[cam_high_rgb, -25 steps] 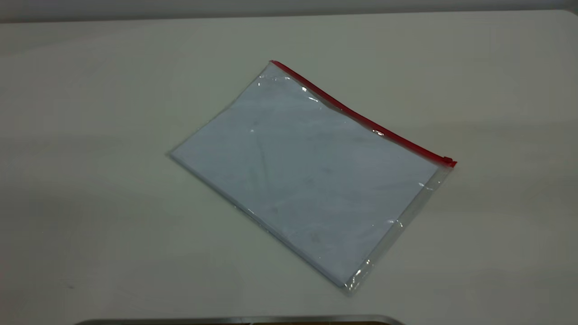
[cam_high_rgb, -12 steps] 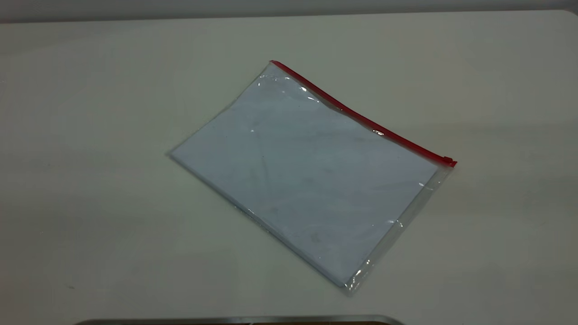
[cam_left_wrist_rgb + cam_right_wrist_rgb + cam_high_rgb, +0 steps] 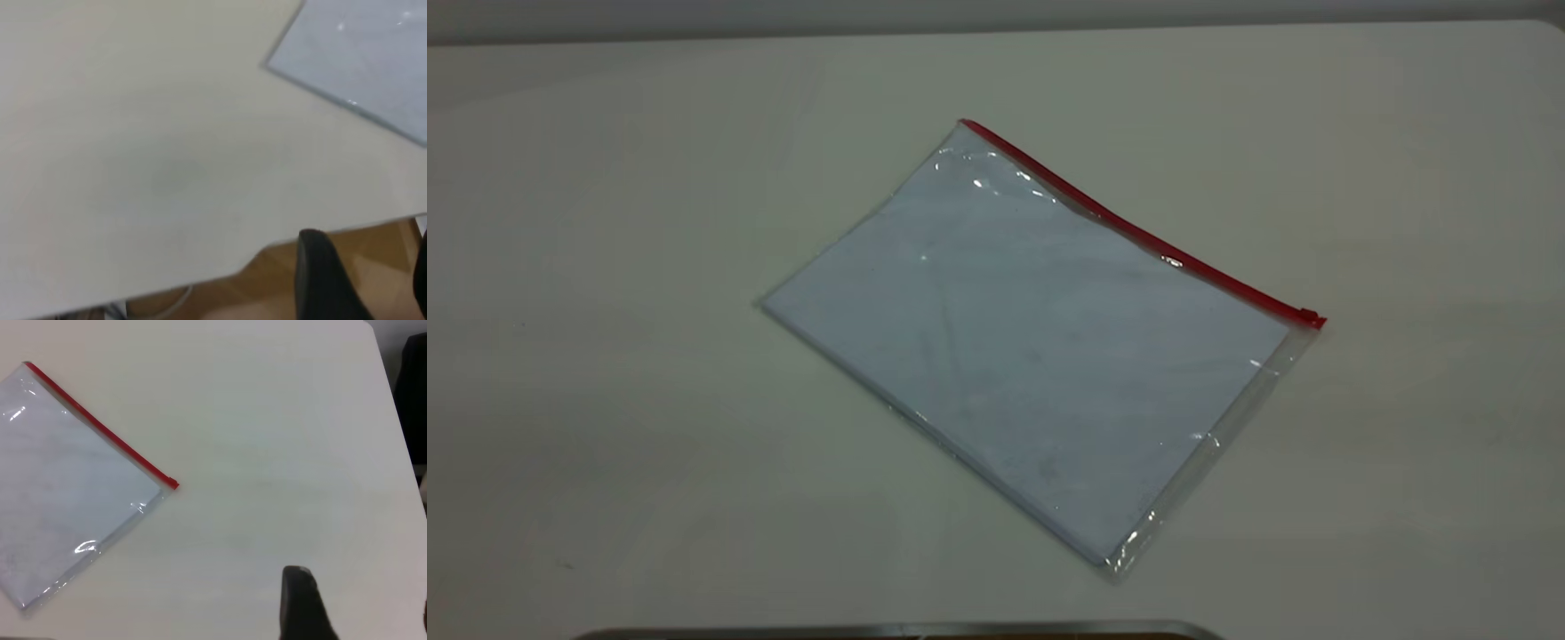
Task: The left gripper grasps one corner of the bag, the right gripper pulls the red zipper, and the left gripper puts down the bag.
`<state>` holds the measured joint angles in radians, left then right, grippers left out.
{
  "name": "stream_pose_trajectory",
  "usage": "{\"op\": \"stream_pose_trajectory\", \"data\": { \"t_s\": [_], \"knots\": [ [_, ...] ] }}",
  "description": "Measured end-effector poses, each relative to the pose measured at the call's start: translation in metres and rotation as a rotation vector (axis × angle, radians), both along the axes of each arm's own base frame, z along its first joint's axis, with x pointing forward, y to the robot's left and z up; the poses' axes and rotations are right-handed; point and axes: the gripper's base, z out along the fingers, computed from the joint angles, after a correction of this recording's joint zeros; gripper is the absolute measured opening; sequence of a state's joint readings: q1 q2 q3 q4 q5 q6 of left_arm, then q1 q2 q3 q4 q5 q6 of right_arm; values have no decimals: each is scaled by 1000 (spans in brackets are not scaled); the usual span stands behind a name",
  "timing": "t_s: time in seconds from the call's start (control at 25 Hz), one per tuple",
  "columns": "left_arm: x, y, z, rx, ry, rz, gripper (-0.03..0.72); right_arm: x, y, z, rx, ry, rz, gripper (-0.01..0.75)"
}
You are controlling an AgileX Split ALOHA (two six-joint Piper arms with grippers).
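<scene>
Lies flat on the white table: the bag, pale sheet inside, red zipper closed maybe. Neither gripper holds anything.

Setting: robot test bench, likely a lab. Evidence: plain off-white table, grey wall strip at 12 o'clock, wooden floor beyond the table edge.
</scene>
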<state>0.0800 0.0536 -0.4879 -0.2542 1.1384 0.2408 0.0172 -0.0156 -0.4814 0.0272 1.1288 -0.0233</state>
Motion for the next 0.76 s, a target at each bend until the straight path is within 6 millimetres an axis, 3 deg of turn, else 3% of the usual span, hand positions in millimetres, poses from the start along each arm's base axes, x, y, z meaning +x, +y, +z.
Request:
{"op": "stream_pose_trajectory", "data": {
  "t_s": [0.16, 0.76],
  "knots": [
    [-11, -1, -2, 5, -59, -9, 398, 0, 0, 0, 1, -1, 0, 466],
    [-11, -1, -2, 5, -59, -10, 397, 0, 0, 0, 3, -2, 1, 465]
  ]
}}
